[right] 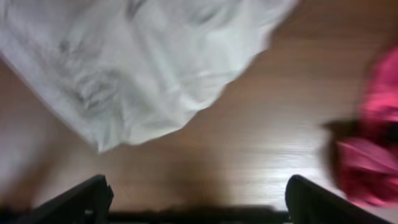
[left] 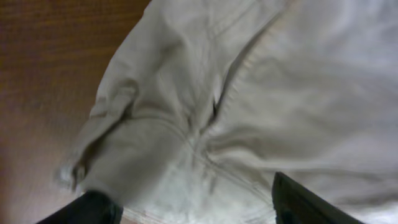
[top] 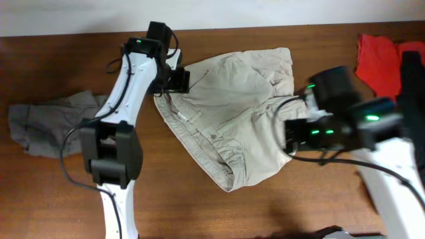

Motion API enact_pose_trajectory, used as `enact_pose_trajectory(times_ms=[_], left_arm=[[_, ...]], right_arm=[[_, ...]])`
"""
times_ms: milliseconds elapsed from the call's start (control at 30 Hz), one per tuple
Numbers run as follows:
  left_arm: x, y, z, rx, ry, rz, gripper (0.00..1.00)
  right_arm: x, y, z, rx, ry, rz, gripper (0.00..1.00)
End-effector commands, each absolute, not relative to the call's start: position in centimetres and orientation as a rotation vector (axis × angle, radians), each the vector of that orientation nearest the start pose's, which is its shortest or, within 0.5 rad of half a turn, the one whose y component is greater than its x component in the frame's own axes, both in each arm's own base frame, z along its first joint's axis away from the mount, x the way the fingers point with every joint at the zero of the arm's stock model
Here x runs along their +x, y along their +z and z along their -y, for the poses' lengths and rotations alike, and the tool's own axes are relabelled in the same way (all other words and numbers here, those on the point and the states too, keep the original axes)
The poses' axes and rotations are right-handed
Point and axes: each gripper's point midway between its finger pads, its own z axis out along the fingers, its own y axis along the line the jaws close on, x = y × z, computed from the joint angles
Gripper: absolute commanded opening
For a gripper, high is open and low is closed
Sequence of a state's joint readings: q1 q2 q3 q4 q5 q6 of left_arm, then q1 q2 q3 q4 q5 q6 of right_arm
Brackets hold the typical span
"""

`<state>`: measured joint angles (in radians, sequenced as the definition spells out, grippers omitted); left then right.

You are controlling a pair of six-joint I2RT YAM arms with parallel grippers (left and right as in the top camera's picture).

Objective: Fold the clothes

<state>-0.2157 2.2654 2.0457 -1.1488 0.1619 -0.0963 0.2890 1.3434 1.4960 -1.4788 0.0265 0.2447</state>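
The clothes here are chiefly beige shorts (top: 232, 113), spread rumpled across the middle of the table. My left gripper (top: 174, 79) hovers at their upper-left edge. In the left wrist view its jaws (left: 196, 208) stand open, with creased beige fabric (left: 249, 93) lying below and between the fingers, not pinched. My right gripper (top: 331, 78) is just off the shorts' right side. Its jaws (right: 199, 202) stand wide open over bare wood, with a corner of the shorts (right: 137, 68) ahead to the left.
A grey garment (top: 46, 123) lies crumpled at the left edge of the wooden table (top: 199, 206). A red garment (top: 378, 60) and a black one (top: 412, 86) sit at the far right; the red garment (right: 373, 155) shows close to my right finger.
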Motion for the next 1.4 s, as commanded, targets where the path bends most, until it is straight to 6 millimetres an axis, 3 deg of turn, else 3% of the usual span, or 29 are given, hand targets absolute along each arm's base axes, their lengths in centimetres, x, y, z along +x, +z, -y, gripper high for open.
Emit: enact_pose_trajectory(times_ms=[0, 233, 467, 667, 800, 933, 1033, 1100, 1167, 1233, 1367], left_arm=[[47.9, 5.8, 11.9, 0.201, -0.233, -2.975, 0.71], [47.8, 5.3, 11.8, 0.199, -0.231, -2.989, 0.68], [47.4, 5.2, 11.8, 0.199, -0.230, -3.004, 0.68], [47.4, 5.2, 11.8, 0.199, -0.230, -3.004, 0.68], [47.4, 5.2, 11.8, 0.199, -0.230, -3.004, 0.68], [47.4, 5.2, 11.8, 0.199, -0.229, -3.004, 0.64], [47.4, 5.3, 11.8, 0.199, -0.229, -3.002, 0.61], [47.4, 5.3, 11.8, 0.199, -0.229, -3.003, 0.61], [47.4, 5.3, 11.8, 0.199, -0.230, -3.003, 0.62], [47.4, 5.2, 11.8, 0.199, -0.230, -3.005, 0.64], [47.3, 5.2, 11.8, 0.199, -0.229, -3.007, 0.65]], right_arm=[[22.8, 18.9, -10.5, -0.281, 0.153, -2.962, 0.94], [21.7, 12.2, -16.1, -0.594, 0.130, -2.964, 0.94], [20.5, 7.1, -18.2, -0.720, -0.046, -3.050, 0.89], [20.9, 4.1, -17.4, -0.583, -0.317, -3.074, 0.88], [21.0, 3.3, -17.0, -0.470, -0.381, -3.087, 0.73], [21.9, 3.7, -16.3, -0.365, -0.452, -3.035, 0.43], [22.1, 4.0, -15.7, -0.346, -0.488, -3.020, 0.34], [21.9, 4.2, -16.0, -0.358, -0.462, -3.026, 0.34], [21.5, 4.5, -16.7, -0.409, -0.402, -3.033, 0.48], [21.2, 4.9, -18.2, -0.510, -0.293, -3.025, 0.69], [20.4, 5.3, -21.8, -0.683, -0.023, -3.013, 0.84]])
